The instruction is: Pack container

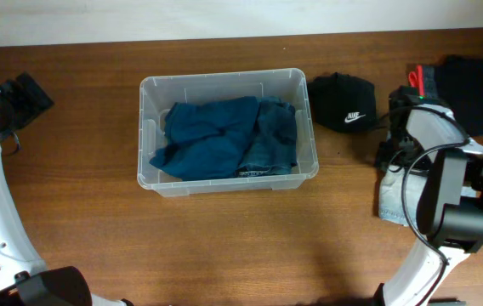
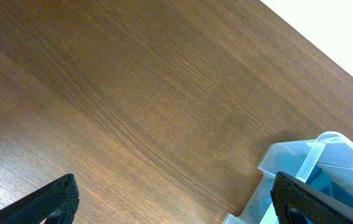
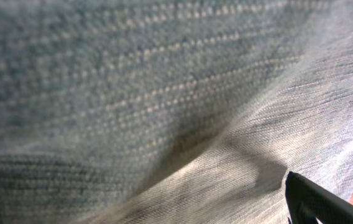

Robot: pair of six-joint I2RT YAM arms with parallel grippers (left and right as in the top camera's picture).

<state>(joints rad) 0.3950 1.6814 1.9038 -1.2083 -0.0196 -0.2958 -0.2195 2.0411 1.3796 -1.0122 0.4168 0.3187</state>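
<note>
Container at centre of desk, already holding blue clothes: probably light, stiffish, slick plastic, best taken by the thick rim; left pincer wide and empty, right pincer pressed into pale denim, spread wide.

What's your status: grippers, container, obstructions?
Left gripper open over table. Right gripper on pale denim, jaws open. Container holds blue clothes. Black cap beside it.
</note>
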